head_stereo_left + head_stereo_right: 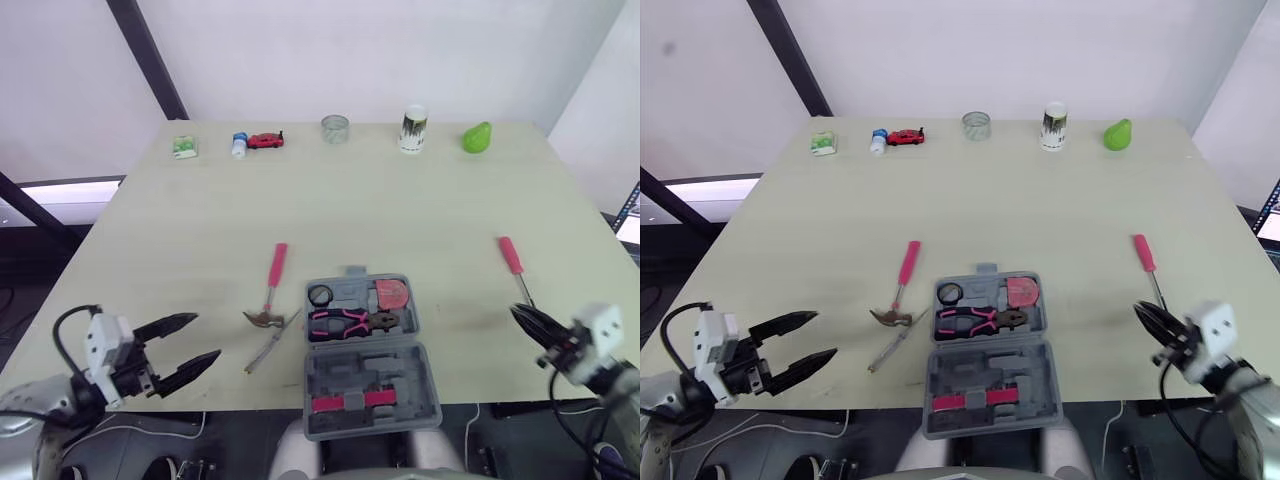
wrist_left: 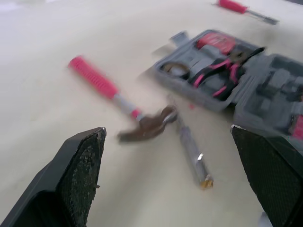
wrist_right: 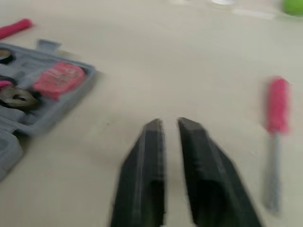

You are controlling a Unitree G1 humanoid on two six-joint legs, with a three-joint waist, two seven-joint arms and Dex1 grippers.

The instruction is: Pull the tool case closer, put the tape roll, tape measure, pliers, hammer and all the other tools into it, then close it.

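Left gripper point(image 1: 205, 337) hangs wide open and empty over the table's near left edge, its fingers pointing toward the hammer point(image 1: 268, 290). That reads as readiness for the next pick. Right gripper point(image 1: 520, 315) is nearly closed and grips nothing. It sits just short of the screwdriver point(image 1: 514, 264), whose metal tip points at it.

Case point(image 1: 360, 370) lies open at the near edge, centred between the arms, so the pull-in step appears complete. Its far half holds the tape roll point(image 1: 320, 295), tape measure point(image 1: 391, 294) and pliers point(image 1: 350, 322). The near half carries pink pieces in its moulded slots.

Outstanding: the hammer lies just left of the case with its handle pointing away. A slim metal tool point(image 1: 270, 345) lies beside the hammer's head, and I cannot tell whether they touch. The screwdriver lies well apart to the right.

Table point(image 1: 400, 200) is pale, matt and flat. Along its far edge stand a green box point(image 1: 185, 146), a small bottle point(image 1: 239, 145), a toy car point(image 1: 266, 140), a glass jar, a can point(image 1: 413, 129) and a green pear point(image 1: 477, 137), none wanted here. A white wall stands behind the table.
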